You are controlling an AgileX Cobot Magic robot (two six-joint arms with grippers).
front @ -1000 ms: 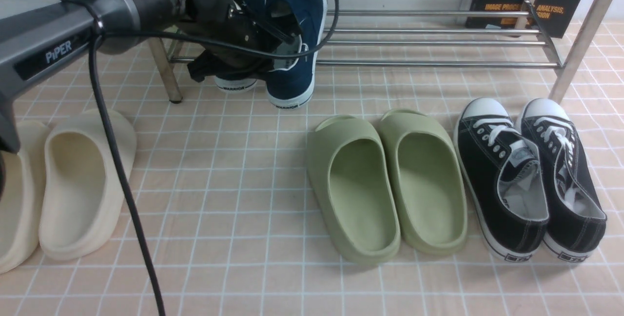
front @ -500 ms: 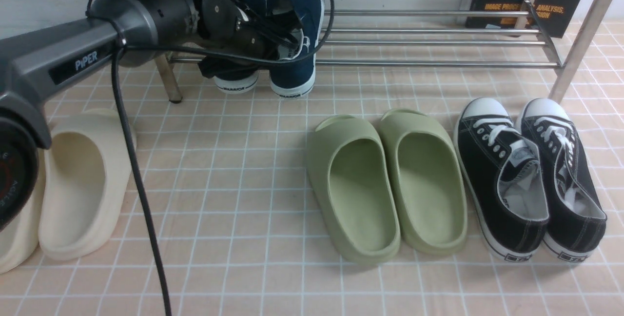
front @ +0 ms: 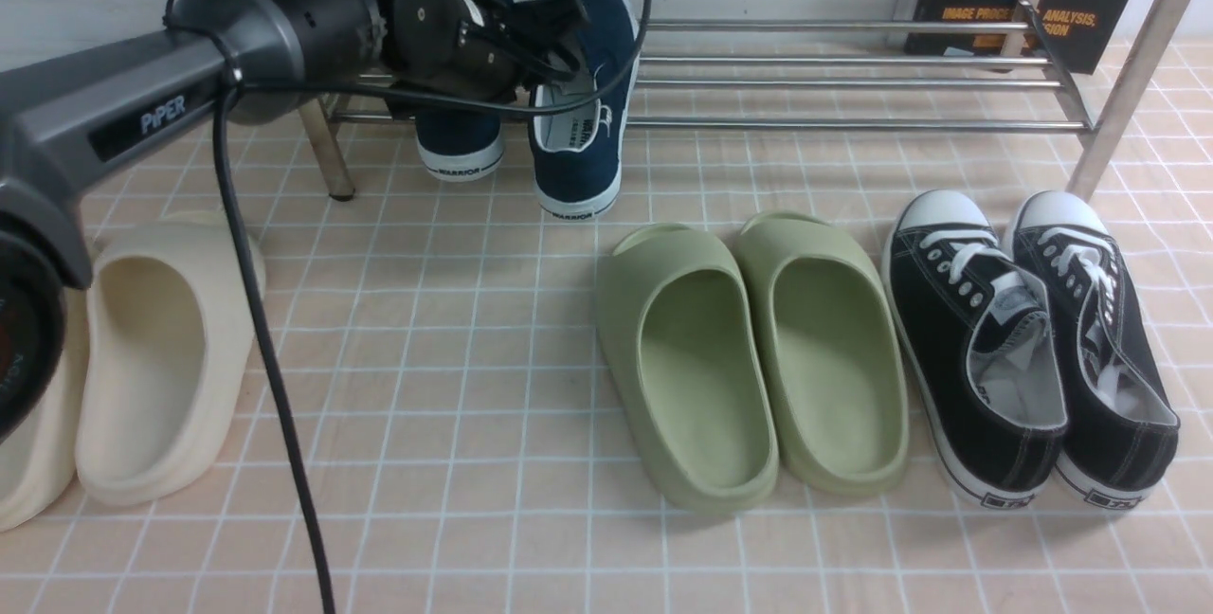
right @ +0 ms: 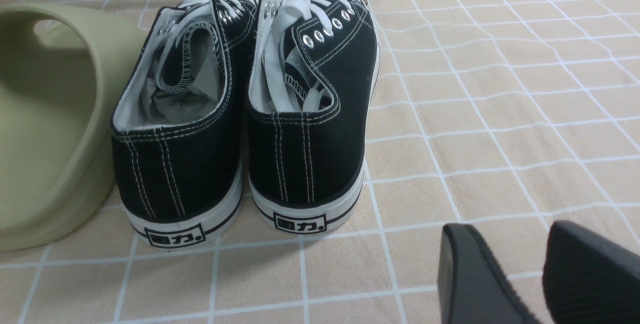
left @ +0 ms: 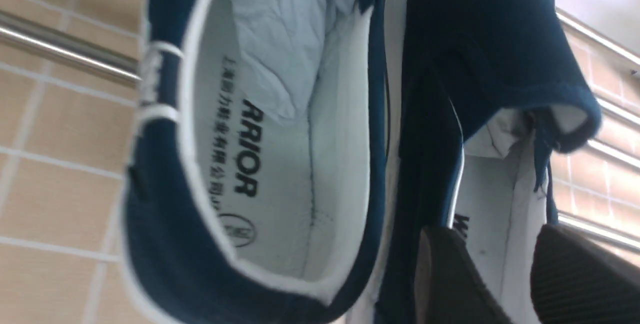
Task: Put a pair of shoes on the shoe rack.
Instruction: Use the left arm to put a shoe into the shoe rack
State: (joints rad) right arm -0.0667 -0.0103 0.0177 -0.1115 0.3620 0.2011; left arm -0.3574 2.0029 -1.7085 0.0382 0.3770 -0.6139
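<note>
Nearest, the right gripper [right: 505,236] hung spread and empty near the black lace-up sneakers [right: 310,154]. Farther off, the navy slip-on sneakers [front: 578,159] lay toes-in on the chrome shoe rack [front: 853,124], heels overhanging its front bar. The left gripper [left: 492,236] stood parted over them, apparently clamping nothing; a collar snagged on retreat could drag one off.

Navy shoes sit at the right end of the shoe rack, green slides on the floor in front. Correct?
No: the front view shows the navy shoes at the left end of the shoe rack, not the right. The green slides are on the floor in front.
</note>
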